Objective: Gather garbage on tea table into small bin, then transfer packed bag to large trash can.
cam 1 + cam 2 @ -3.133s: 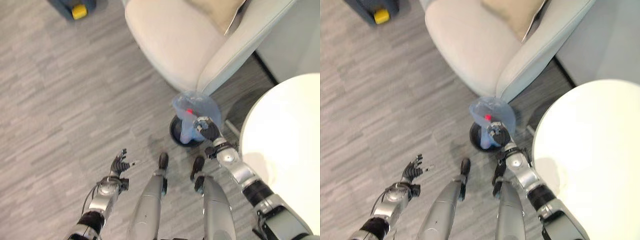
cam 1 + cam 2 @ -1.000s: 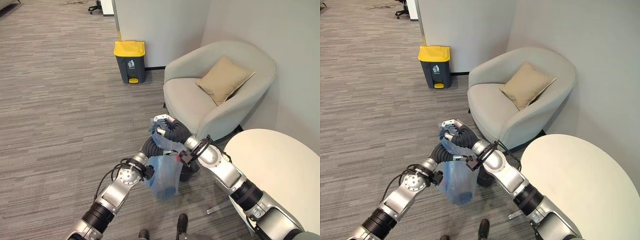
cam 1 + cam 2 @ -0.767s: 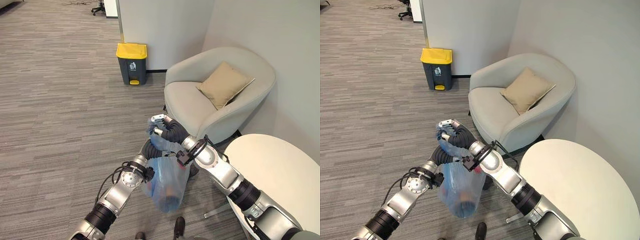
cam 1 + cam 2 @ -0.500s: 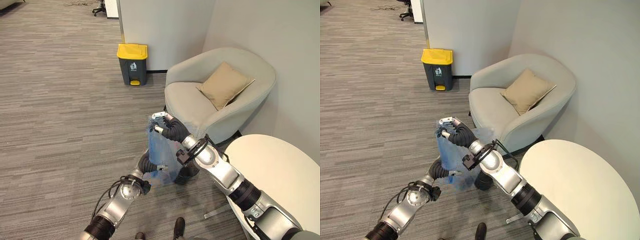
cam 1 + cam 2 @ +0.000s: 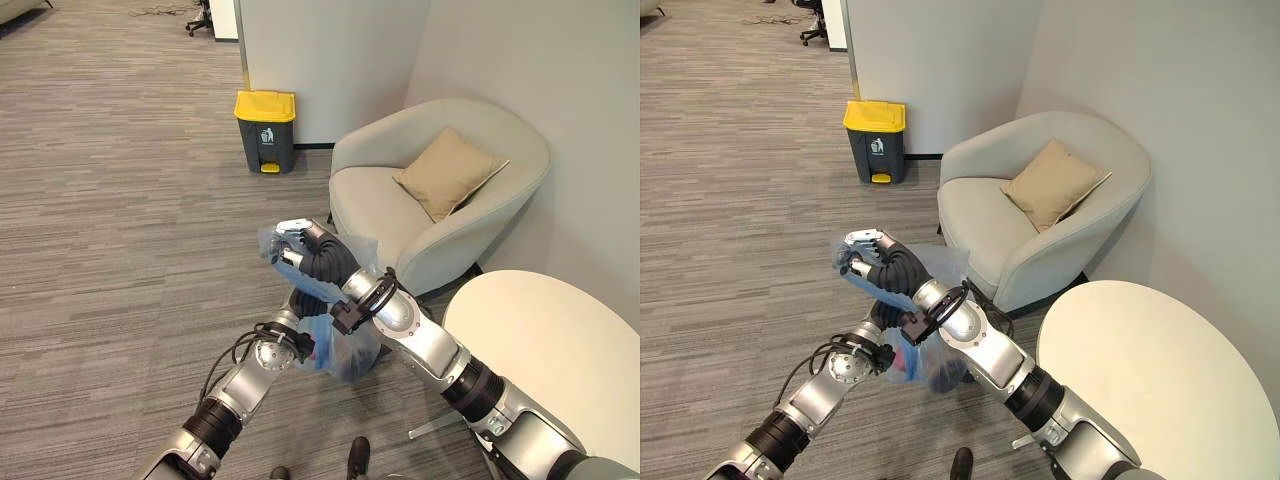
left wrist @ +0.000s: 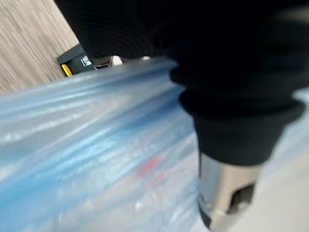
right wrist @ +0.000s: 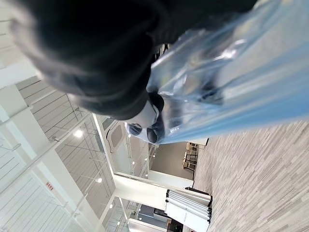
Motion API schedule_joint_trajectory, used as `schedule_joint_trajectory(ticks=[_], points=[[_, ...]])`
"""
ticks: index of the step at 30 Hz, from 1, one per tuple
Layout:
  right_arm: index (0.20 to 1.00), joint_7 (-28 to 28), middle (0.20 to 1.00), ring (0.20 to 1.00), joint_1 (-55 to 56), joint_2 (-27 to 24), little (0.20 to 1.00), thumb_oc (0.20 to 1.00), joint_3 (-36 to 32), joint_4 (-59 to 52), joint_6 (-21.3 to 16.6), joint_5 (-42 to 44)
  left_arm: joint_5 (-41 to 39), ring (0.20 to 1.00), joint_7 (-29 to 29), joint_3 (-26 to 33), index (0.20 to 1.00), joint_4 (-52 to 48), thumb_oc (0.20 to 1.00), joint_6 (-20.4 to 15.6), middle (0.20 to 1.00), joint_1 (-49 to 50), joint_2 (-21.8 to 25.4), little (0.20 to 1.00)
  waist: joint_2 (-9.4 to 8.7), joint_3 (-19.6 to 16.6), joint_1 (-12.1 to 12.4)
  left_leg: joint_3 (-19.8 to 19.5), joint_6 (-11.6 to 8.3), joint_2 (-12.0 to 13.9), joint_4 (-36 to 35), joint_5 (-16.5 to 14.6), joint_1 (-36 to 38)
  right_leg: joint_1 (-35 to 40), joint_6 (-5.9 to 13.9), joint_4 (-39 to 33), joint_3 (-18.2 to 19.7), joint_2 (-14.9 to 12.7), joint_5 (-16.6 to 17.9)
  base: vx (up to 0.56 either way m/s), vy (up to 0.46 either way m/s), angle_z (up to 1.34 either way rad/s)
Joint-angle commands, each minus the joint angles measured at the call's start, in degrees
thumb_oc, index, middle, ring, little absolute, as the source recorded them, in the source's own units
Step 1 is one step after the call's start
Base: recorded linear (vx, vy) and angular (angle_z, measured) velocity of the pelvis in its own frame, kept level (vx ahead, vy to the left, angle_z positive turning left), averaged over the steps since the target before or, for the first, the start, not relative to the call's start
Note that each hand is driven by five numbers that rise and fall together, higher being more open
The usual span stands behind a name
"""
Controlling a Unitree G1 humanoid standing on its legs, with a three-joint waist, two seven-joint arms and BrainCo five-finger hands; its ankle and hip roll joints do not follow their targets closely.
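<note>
The blue plastic bag (image 5: 340,345) is held up off the carpet in front of the armchair (image 5: 440,200). Its top is gripped by the right hand (image 5: 297,243), whose fingers are seen curled round the gathered plastic in the head views. The lower bulge of the bag is met by the left hand (image 5: 300,340); whether those fingers are clenched or loose cannot be told. Something red (image 6: 149,166) inside the bag is picked out in the left wrist view. The yellow-lidded trash can (image 5: 265,130) is seen well apart by the wall, the round white table (image 5: 1160,370) at the robot's right.
</note>
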Motion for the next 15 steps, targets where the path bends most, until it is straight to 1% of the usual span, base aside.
schedule_joint_trajectory(ticks=[1,3,4,7,8,15], points=[[0.2,1.1,0.2,0.2,-8.0,5.1,0.2,0.2,0.4,-3.3,-4.3,3.4,0.0,1.0,-0.3,-4.7,1.0,2.5,1.0,-3.1,1.0,-6.7,-2.8,1.0,-0.42,-1.4,-0.3,-1.7,-0.47,-0.4,-0.7,-2.4,-3.0,6.8,4.79,3.4,3.4,-0.2,-13.9,0.0,0.0,0.0],[0.2,1.1,0.2,0.2,-8.6,5.6,0.2,0.2,1.0,-3.0,-4.4,4.3,0.0,1.0,-0.5,-5.8,1.0,4.1,1.0,-3.0,1.0,-7.9,-3.6,1.0,-0.34,-1.5,-0.6,-1.6,-0.42,-0.5,-0.7,-2.5,-2.9,6.8,4.83,3.4,3.5,-0.2,-13.9,0.0,0.0,0.0],[0.2,1.2,0.2,0.2,-9.1,6.1,0.2,0.2,1.6,-2.8,-4.3,4.9,-0.4,0.2,-0.5,-6.5,0.2,5.4,0.2,-2.8,0.2,-8.9,-4.4,0.2,-0.19,-1.5,-0.9,-1.4,-0.39,-0.5,-0.7,-2.5,-2.8,6.7,4.84,3.4,3.7,-0.3,-13.8,-0.01,0.032,-0.03],[0.2,1.6,0.2,0.2,-9.1,6.0,0.2,0.2,1.9,-2.8,-4.4,5.1,-1.6,0.2,-0.1,-6.2,0.2,5.4,0.2,-3.2,0.2,-10.3,-4.6,0.2,0.15,-1.6,-1.4,-1.1,-0.31,-0.5,-0.7,-2.6,-2.7,6.6,4.88,3.5,4.0,-0.4,-13.7,0.0,0.021,-0.06],[0.2,2.1,0.2,0.2,-8.1,5.5,0.2,0.2,1.8,-2.6,-4.3,4.9,-2.3,0.2,0.1,-5.0,0.2,4.6,0.2,-3.5,0.2,-10.0,-3.8,0.2,0.47,-1.7,-1.7,-0.8,-0.3,-0.6,-0.7,-2.7,-2.6,6.7,4.91,3.5,4.2,-0.5,-13.6,0.01,0.02,-0.11],[0.2,3.4,0.2,0.2,-4.9,3.9,0.2,0.2,1.6,-1.5,-3.6,2.0,-4.2,0.2,0.1,-2.1,0.2,1.5,0.2,-4.4,0.2,-7.8,-2.7,0.2,0.93,-1.9,-2.0,-0.8,-0.26,-0.6,-0.7,-2.9,-2.3,7.1,5.04,3.2,4.1,-0.7,-13.6,0.01,0.007,-0.05]])
